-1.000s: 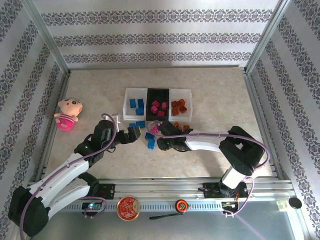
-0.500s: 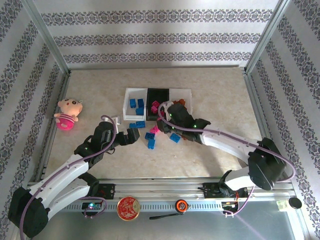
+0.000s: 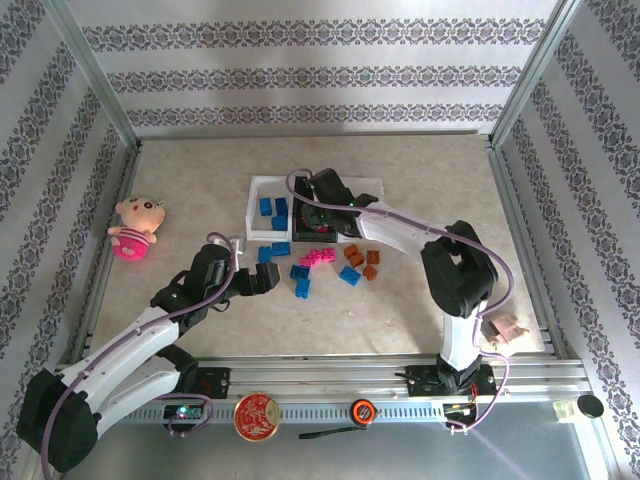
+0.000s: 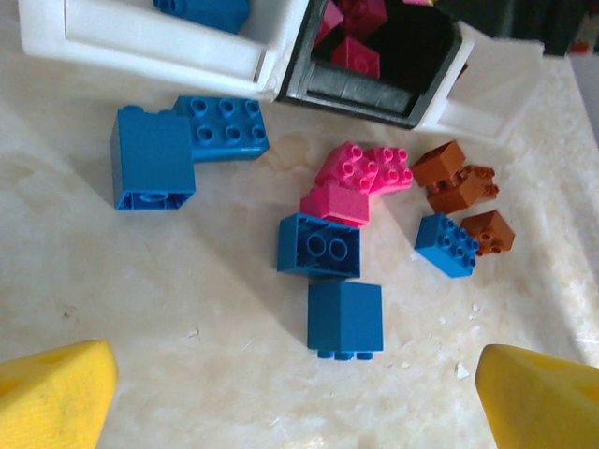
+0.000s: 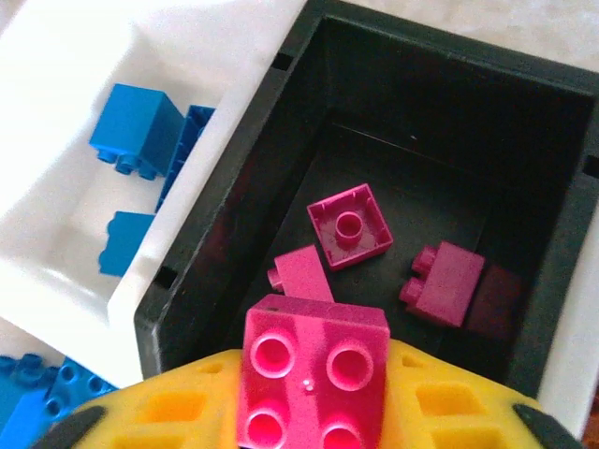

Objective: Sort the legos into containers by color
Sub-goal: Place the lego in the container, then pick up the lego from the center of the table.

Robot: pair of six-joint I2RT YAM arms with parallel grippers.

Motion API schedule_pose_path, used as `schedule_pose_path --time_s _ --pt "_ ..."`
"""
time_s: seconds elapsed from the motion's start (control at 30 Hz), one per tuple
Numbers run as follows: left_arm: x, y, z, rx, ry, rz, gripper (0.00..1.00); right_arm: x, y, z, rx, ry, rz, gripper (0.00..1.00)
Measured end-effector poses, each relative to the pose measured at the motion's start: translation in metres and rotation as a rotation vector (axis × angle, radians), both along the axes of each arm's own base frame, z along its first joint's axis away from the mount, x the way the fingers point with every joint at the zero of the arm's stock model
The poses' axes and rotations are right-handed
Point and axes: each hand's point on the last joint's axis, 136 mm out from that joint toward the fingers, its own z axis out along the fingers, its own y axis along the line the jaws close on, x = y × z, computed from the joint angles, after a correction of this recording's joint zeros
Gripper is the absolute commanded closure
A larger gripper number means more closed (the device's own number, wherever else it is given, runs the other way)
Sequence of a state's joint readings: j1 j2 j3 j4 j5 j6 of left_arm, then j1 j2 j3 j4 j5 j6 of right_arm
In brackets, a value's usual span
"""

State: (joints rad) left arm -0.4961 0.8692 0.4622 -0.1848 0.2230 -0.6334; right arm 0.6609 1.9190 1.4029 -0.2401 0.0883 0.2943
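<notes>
The table point(image 3: 430, 160), a pale marbled slab, carries everything. The right arm point(image 3: 395, 228) stretches from the near right corner toward the middle. From overhead, its bulk stands in front of most of the black tray point(image 5: 440, 42) and part of the right white tray point(image 3: 374, 186). The left arm point(image 3: 125, 345) lies low from the near left corner and ends just short of a loose pile of bricks.

The three trays sit in a row around the middle of the table. The left white tray point(image 3: 253, 205) holds blue bricks point(image 5: 136, 126). From the right wrist we count three magenta bricks point(image 5: 348, 224) on the black tray's floor.

A pink plush doll point(image 3: 135, 228) sits well apart, by the left edge.

The right fingers point(image 5: 435, 402) hang over the near rim of the black tray, clamped on a magenta brick point(image 5: 314, 369), studs toward the camera.

The left fingers point(image 4: 56, 398) are spread wide and grasp nothing, low over bare table.

Between the left fingers and the trays lies the unsorted pile:
- Two blue bricks point(image 4: 154, 159) touch each other just beside the left white tray.
- A magenta trio point(image 4: 360, 178) sits in the middle.
- Two more blue bricks point(image 4: 318, 245) lie nearer the fingers.
- A small blue brick point(image 4: 447, 245) lies among orange bricks point(image 4: 454, 178).
</notes>
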Motion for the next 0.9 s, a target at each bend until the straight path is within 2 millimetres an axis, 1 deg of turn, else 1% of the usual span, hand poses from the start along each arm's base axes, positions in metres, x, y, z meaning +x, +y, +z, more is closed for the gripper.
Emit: schedule_pose_path --time_s 0.07,0.17,0.23,0.33,0.47,0.57,0.67,0.73,0.83,0.9 --pt "-0.003 -0.001 -0.003 0.004 0.014 -0.012 0.03 0.005 0.002 -0.002 -0.018 -0.001 -0.001 0.42" --pt "-0.008 -0.006 -0.008 0.026 0.031 -0.038 0.03 0.008 0.001 -0.002 -0.031 -0.006 -0.006 0.38" --pt "-0.014 -0.014 -0.012 0.06 0.042 -0.077 0.03 0.008 0.0 0.002 -0.028 -0.013 -0.009 0.37" --pt "-0.024 -0.036 -0.019 0.127 0.052 -0.155 0.05 0.002 -0.004 0.007 -0.017 -0.023 -0.011 0.36" --pt "-0.037 -0.065 -0.037 0.235 0.075 -0.247 0.1 -0.022 -0.022 0.017 0.004 -0.031 -0.018 0.35" --pt "-0.039 -0.08 -0.053 0.32 0.094 -0.285 0.12 -0.041 -0.036 0.022 0.031 -0.038 -0.028 0.35" --pt "-0.033 -0.087 -0.063 0.389 0.095 -0.292 0.15 -0.059 -0.047 0.023 0.051 -0.037 -0.033 0.34" --pt "-0.024 -0.09 -0.066 0.428 0.083 -0.284 0.2 -0.073 -0.055 0.021 0.059 -0.036 -0.033 0.34" --pt "-0.013 -0.093 -0.07 0.477 0.067 -0.275 0.24 -0.091 -0.06 0.023 0.065 -0.044 -0.02 0.33" --pt "-0.006 -0.096 -0.077 0.515 0.07 -0.272 0.26 -0.104 -0.062 0.026 0.073 -0.056 -0.008 0.33"
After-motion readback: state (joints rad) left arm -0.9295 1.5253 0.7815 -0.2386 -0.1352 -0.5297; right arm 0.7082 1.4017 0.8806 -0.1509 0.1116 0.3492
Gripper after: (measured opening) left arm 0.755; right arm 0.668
